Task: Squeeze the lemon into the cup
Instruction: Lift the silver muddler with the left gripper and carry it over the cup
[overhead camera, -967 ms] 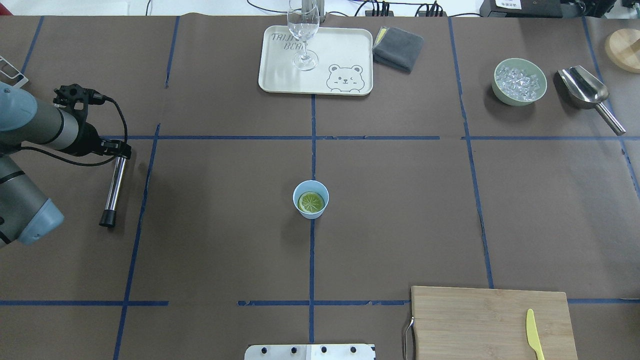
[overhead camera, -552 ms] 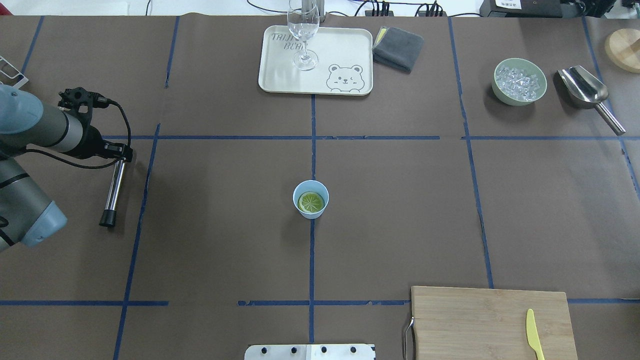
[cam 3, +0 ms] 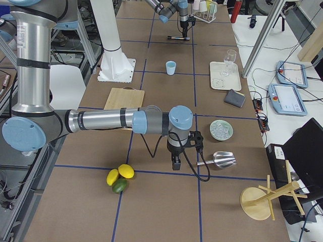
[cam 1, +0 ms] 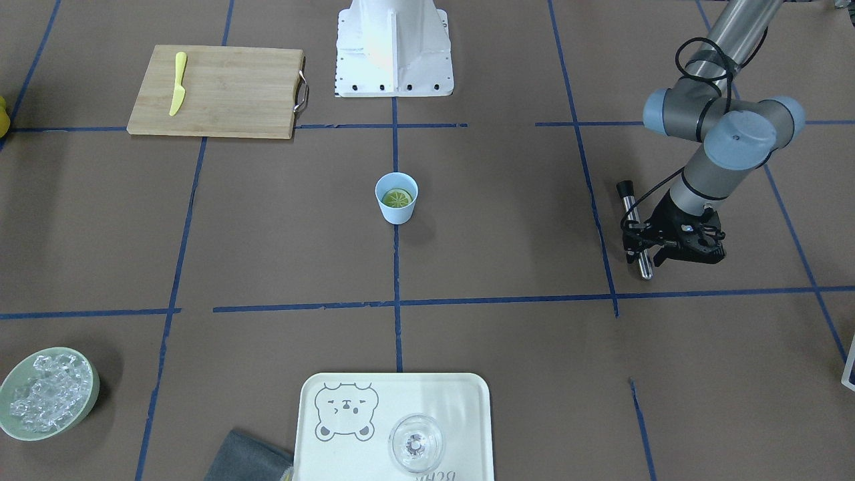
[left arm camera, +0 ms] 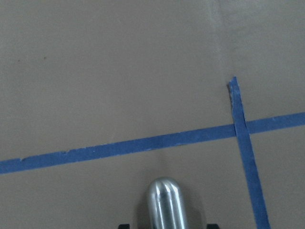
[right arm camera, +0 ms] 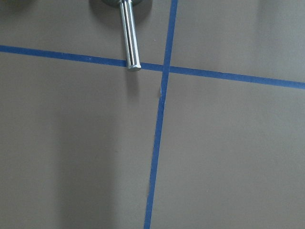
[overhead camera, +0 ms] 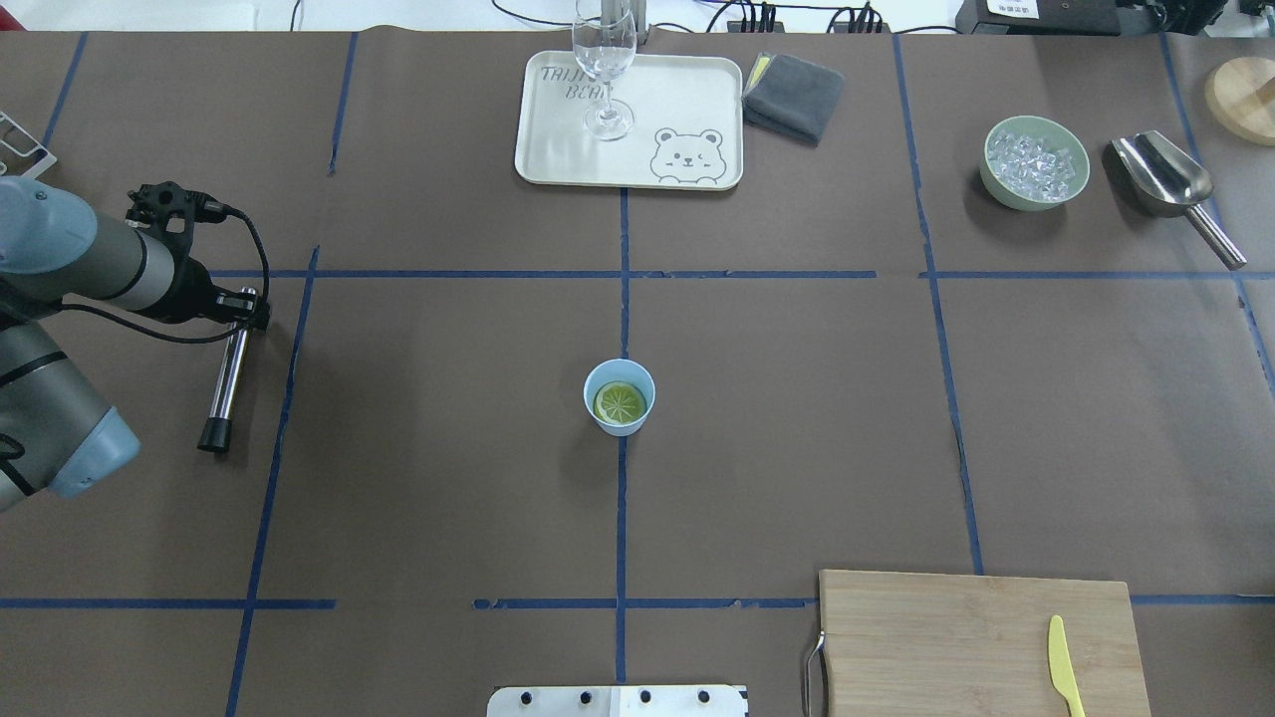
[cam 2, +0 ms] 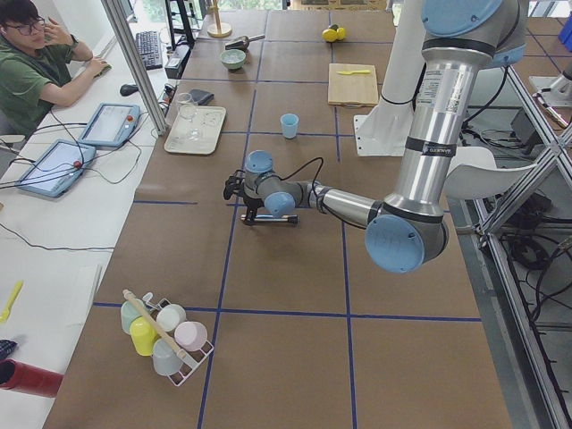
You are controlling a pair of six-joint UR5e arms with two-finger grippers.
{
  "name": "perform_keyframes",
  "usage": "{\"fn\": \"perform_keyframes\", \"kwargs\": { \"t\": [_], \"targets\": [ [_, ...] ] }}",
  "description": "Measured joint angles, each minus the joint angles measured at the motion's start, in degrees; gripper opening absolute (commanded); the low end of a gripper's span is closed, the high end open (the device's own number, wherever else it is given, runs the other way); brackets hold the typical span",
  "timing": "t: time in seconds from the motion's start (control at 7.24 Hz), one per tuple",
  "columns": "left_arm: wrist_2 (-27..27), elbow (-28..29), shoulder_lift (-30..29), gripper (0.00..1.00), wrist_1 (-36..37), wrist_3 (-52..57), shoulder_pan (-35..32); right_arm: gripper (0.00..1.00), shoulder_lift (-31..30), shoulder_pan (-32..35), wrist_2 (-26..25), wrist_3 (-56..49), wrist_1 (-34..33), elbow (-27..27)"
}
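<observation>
The light blue cup stands at the table's middle with the half lemon inside it, cut face up; both also show in the front view, cup and lemon. My left gripper is far left of the cup, low over the upper end of a steel rod with a black tip that lies on the table. In the left wrist view the rod's end sits between spread jaws. My right gripper shows only in the right side view, near the scoop; I cannot tell its state.
A cream tray with a clear glass and a grey cloth lie at the back. A green bowl of ice and a steel scoop are back right. A cutting board carries a yellow knife.
My left wrist has shifted slightly right over the rod's upper end. The rod, cup and lemon have not moved.
</observation>
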Motion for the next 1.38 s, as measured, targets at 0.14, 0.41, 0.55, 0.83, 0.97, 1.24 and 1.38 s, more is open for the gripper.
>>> {"fn": "perform_keyframes", "kwargs": {
  "t": [0.14,0.41,0.55,0.83,0.97,1.24,1.38],
  "targets": [
    [0.0,0.0,0.0,0.0,0.0,0.0,0.2,1.0,0.0,0.0,0.0,0.0,0.0,0.0],
    [0.0,-0.1,0.0,0.0,0.0,0.3,0.3,1.0,0.2,0.0,-0.1,0.1,0.0,-0.1],
    [0.0,-0.7,0.0,0.0,0.0,0.4,0.3,1.0,0.3,0.0,-0.1,0.1,0.0,-0.1],
    [0.3,-4.0,-0.2,0.0,-0.3,4.1,-0.4,1.0,0.2,0.0,0.0,0.1,0.0,-0.1],
    [1.2,-6.3,-1.1,0.0,-0.5,11.9,-1.7,1.0,0.1,0.0,0.0,0.0,0.0,-0.1],
    [2.3,-8.8,-4.4,0.0,-1.4,26.0,-4.9,1.0,0.0,0.0,0.0,0.0,0.0,-0.3],
    [2.4,-9.9,-5.9,0.0,-2.9,28.1,-5.7,1.0,0.0,0.0,0.0,0.1,0.0,-0.4]
  ]
}}
